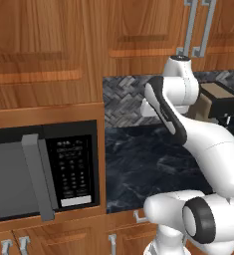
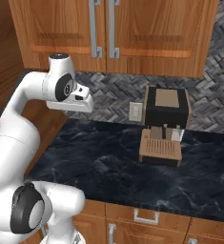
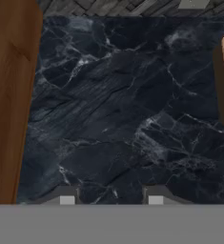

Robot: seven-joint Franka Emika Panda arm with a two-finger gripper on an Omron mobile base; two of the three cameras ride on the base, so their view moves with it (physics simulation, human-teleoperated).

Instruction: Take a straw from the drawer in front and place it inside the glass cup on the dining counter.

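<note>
- Opening step, nothing grasped: two-finger dark-tipped gripper (image 3: 111, 199) poised over black marble-veined worktop (image 3: 123, 119), jaws spread, empty.
- Closed brown wooden drawer front with silver bar handle (image 2: 146, 217) below; straw presumably inside.
- Next: reaching down, pulling handle.

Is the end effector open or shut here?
Open: in the hand view the end effector shows two fingertips apart above the counter, nothing between.

Left base view: looking forward and down from behind the arm's left, taking in the microwave (image 1: 41, 172) beside the desk (image 1: 138, 164).
Right base view: facing the same desk (image 2: 108, 167) from the right, sharing the coffee machine (image 2: 165, 125).
Hand view: hovering close, looking down on the desk's left edge.
</note>
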